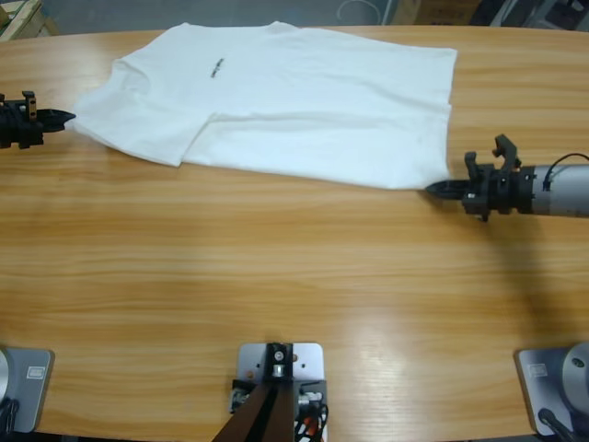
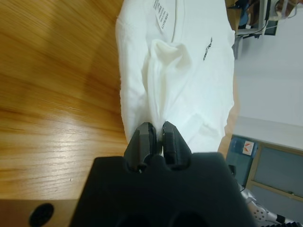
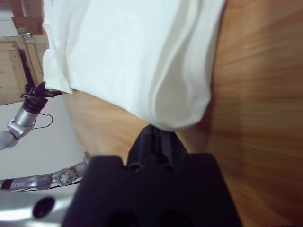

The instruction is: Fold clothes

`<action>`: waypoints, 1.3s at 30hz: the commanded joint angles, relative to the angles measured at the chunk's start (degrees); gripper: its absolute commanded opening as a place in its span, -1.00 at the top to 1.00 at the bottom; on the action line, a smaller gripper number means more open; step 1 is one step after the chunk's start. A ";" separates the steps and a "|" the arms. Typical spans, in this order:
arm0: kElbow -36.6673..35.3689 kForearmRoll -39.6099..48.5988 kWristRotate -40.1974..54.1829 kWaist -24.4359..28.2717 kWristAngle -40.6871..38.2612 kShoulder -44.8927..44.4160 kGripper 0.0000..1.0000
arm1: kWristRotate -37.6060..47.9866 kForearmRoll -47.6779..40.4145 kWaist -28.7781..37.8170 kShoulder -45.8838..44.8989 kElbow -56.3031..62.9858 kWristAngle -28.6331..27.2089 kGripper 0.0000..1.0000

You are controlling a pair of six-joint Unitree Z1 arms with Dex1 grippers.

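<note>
High view: the plain white short-sleeved cotton T-shirt (image 1: 285, 101) lies spread across the far half of the long wooden table (image 1: 276, 285), small dark printed mark (image 1: 217, 68) near its collar. The left gripper (image 1: 64, 119) meets the shirt's 9 o'clock corner; the right gripper (image 1: 440, 189) meets its 4 o'clock corner.

Left wrist view: the left gripper (image 2: 156, 132) has its jaws pinched together on a gathered ridge of sleeve cloth, the T-shirt (image 2: 189, 71) running away toward 12 o'clock. Pale walls and a framed panel show at 3 to 5 o'clock.

Right wrist view: the right gripper (image 3: 157, 132) is closed on the rounded hem corner of the T-shirt (image 3: 132, 52). The other silver arm (image 3: 21, 118) and wooden crates show at 9 o'clock.

Both holds look thin; uneven lifting could slip a corner free or drag the cloth into wrinkles across the glossy tabletop.
</note>
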 commanded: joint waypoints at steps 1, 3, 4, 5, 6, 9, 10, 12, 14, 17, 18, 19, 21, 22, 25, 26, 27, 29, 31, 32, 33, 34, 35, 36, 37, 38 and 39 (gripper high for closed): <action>2.22 0.93 -0.05 0.55 -0.80 -1.29 1.00 | 0.87 -0.62 0.52 -1.80 3.93 -0.16 -0.91; 2.28 0.93 -0.05 0.53 -0.88 -1.37 1.00 | 2.15 -0.62 0.64 -2.80 3.84 -3.24 -1.00; 2.28 0.93 -0.05 0.62 -0.88 -1.48 1.00 | 3.13 -0.62 1.29 -3.29 3.73 -4.70 -1.00; 2.31 0.93 -0.06 0.60 -0.90 -1.69 1.00 | 4.35 -0.60 2.77 -4.68 3.65 -5.12 -1.00; 2.36 0.93 -0.13 0.55 -0.94 -1.95 1.00 | 4.42 -0.55 3.77 -6.95 3.87 -5.65 -1.00; 2.47 0.93 -0.08 0.45 -0.92 -2.08 1.00 | 5.42 3.02 4.56 -16.79 4.47 -9.49 -1.00; 2.61 0.93 -0.05 0.45 -0.94 -2.01 1.00 | 5.33 7.24 4.58 -19.01 3.82 -11.27 -0.99; 2.84 0.93 -0.01 0.45 -0.95 -2.08 1.00 | 5.01 17.31 6.58 -21.70 1.84 -16.47 -0.97; 2.89 0.93 0.01 0.43 -0.97 -2.20 1.00 | 5.14 24.13 8.46 -22.43 -0.96 -20.45 -0.97; 2.89 1.09 -0.05 0.36 -0.97 -2.45 1.00 | 5.33 24.82 8.60 -20.13 -1.96 -20.87 -0.98; 2.86 1.25 -0.05 0.36 -0.97 -2.62 1.00 | 5.33 24.20 8.60 -18.99 -2.19 -21.06 -0.97; 2.89 1.35 -0.05 0.36 -0.97 -2.69 1.00 | 5.31 23.25 8.60 -17.92 -2.44 -21.34 -0.98; 2.94 1.48 0.04 0.36 -0.88 -2.66 1.00 | 5.37 19.70 8.60 -14.05 -2.96 -21.15 -0.97; 3.05 1.53 0.04 0.32 -0.88 -2.59 1.00 | 5.49 18.00 8.60 -12.45 -3.14 -21.04 -0.97; 3.24 1.55 0.04 0.27 -0.88 -2.60 1.00 | 5.93 15.27 8.60 -8.83 -4.83 -20.74 -0.95; 3.21 1.55 0.04 0.27 -0.88 -2.57 1.00 | 5.93 15.17 8.60 -8.34 -5.32 -20.69 -0.95; 3.12 1.55 0.04 0.27 -0.88 -2.45 1.00 | 5.93 15.12 8.60 -7.55 -5.95 -20.46 -0.95; 3.08 1.55 0.11 0.18 -0.76 -2.10 1.00 | 5.93 14.47 8.60 -6.14 -6.36 -20.29 -0.84; 3.15 1.55 0.13 0.25 -0.73 -1.85 1.00 | 6.02 13.64 8.60 -4.87 -6.27 -20.09 -0.72; 3.05 1.55 0.13 0.27 -0.73 -1.78 1.00 | 6.09 13.45 8.62 -4.59 -6.18 -20.09 -0.70; 2.94 1.55 0.13 0.34 -0.71 -1.69 1.00 | 6.31 13.45 8.87 -4.45 -6.13 -20.09 -0.65; 2.84 1.53 0.16 0.43 -0.71 -1.48 1.00 | 6.58 13.45 9.27 -4.35 -6.09 -20.09 -0.45; 2.80 1.51 0.25 0.45 -0.71 -1.23 1.00 | 6.97 13.36 10.03 -3.98 -6.07 -20.09 -0.25; 2.77 1.50 0.36 0.45 -0.71 -0.90 1.00 | 7.40 13.04 10.64 -3.52 -6.00 -20.06 -0.10; 2.79 1.48 0.43 0.38 -0.71 -0.72 1.00 | 7.95 12.41 11.24 -2.99 -5.97 -19.97 0.02; 2.79 1.48 0.50 0.36 -0.71 -0.67 1.00 | 8.55 11.88 11.87 -2.48 -5.92 -19.92 0.06; 2.75 1.48 0.59 0.41 -0.71 -0.67 1.00 | 8.86 11.86 12.35 -2.31 -5.92 -19.85 0.06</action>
